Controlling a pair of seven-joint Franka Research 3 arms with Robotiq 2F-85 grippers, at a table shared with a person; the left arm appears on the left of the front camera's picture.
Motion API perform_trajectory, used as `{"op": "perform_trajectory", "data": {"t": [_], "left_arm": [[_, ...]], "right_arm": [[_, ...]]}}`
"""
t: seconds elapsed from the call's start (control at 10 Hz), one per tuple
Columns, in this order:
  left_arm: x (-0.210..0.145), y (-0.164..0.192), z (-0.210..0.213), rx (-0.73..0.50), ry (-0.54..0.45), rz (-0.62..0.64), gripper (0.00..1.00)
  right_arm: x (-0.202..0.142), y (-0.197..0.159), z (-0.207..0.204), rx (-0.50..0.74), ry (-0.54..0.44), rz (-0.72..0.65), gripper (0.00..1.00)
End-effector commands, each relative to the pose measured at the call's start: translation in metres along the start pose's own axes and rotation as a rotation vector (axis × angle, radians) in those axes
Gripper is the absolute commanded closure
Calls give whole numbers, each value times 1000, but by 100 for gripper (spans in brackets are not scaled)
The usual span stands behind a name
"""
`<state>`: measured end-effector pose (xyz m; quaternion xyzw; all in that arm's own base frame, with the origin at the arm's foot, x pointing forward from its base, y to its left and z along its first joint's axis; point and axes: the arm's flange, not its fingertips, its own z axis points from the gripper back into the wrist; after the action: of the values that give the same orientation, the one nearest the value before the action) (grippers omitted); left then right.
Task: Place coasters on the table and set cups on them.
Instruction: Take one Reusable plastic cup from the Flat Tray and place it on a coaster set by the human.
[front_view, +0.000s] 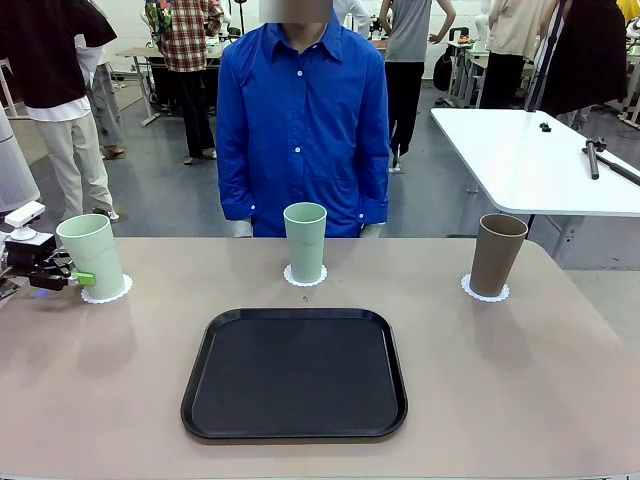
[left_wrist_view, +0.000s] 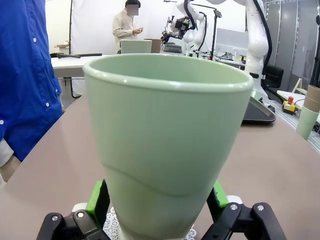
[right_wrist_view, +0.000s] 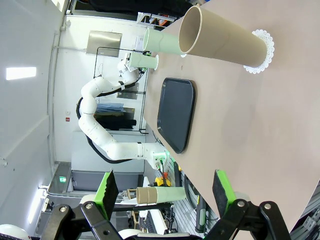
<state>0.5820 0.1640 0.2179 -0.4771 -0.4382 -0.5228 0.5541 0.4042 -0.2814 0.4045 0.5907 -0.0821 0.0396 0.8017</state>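
- The task looked all but finished: three small white lacy-edged round coasters lay on the large beige-tan table (front_view: 560, 400), and each carried a tall tapered handleless cup.
- The left pale mint green cup (front_view: 91, 256) stood upright on the left coaster (front_view: 108, 293), near the table's left edge; the middle mint green cup (front_view: 305, 241) stood on the middle coaster (front_view: 305, 276) at the far edge in front of the person in a blue shirt (front_view: 303, 120); the brown-taupe cup (front_view: 498, 254) stood on the right coaster (front_view: 485, 292).
- The left gripper (front_view: 78, 279) sat low beside the left cup; in the left wrist view its green-padded fingers (left_wrist_view: 98, 200) flanked the cup's base with the jaws spread, and I could not tell whether the pads touched the wall. I judged this the release step.
- The right gripper (right_wrist_view: 165, 187) was well apart from the brown cup, jaws wide apart and holding nothing.
- The next move, as I judged it, called for drawing the left gripper straight back without brushing the cup, since a tall narrow-based tumbler would tip easily.
- The rounded black rectangular tray (front_view: 295, 373) lay in the middle of the table with nothing on it.
- The left cup's inside was hidden by its rim in the wrist view; what showed of the brown cup's inside looked empty.
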Motion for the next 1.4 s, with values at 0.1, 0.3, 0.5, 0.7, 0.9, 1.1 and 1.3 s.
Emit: {"op": "perform_trajectory", "data": {"t": [0.1,0.3,0.5,0.7,0.9,1.1,1.3], "left_arm": [[0,4,2,-38,2,-7,0],[-1,6,2,-58,0,9,0],[-1,6,2,-70,-2,16,0],[-2,5,3,-98,7,28,0],[-2,2,5,-110,12,33,0],[3,4,9,-110,13,29,0],[2,2,14,-94,6,23,0]], "right_arm": [[1,0,0,-4,0,-3,0],[1,0,0,-4,0,-3,0],[1,0,0,-4,0,-3,0],[1,0,0,-4,0,-3,0],[1,0,0,-4,0,-3,0],[1,0,0,-4,0,-3,0],[1,0,0,-4,0,-3,0]]}}
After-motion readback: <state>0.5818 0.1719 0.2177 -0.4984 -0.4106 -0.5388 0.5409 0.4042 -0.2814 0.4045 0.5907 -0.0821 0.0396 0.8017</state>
